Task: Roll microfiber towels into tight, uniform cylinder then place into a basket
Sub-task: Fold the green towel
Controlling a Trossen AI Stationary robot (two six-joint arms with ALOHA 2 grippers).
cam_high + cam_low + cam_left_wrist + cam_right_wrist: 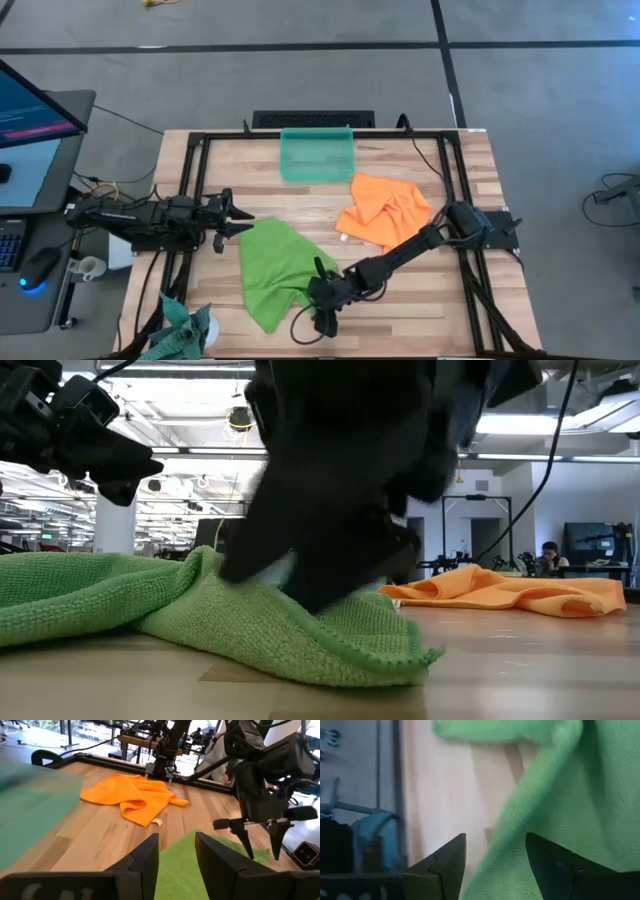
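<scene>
Apparently two towels [275,265], one basket [317,155].

Wooden table [400,310]: green towel [270,265], orange towel [385,210], teal basket [317,155].

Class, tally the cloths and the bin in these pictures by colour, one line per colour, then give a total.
Lime green towel: 1
Orange towel: 1
Dark teal-green cloth: 1
Translucent teal-green basket: 1
Total: 4
</scene>
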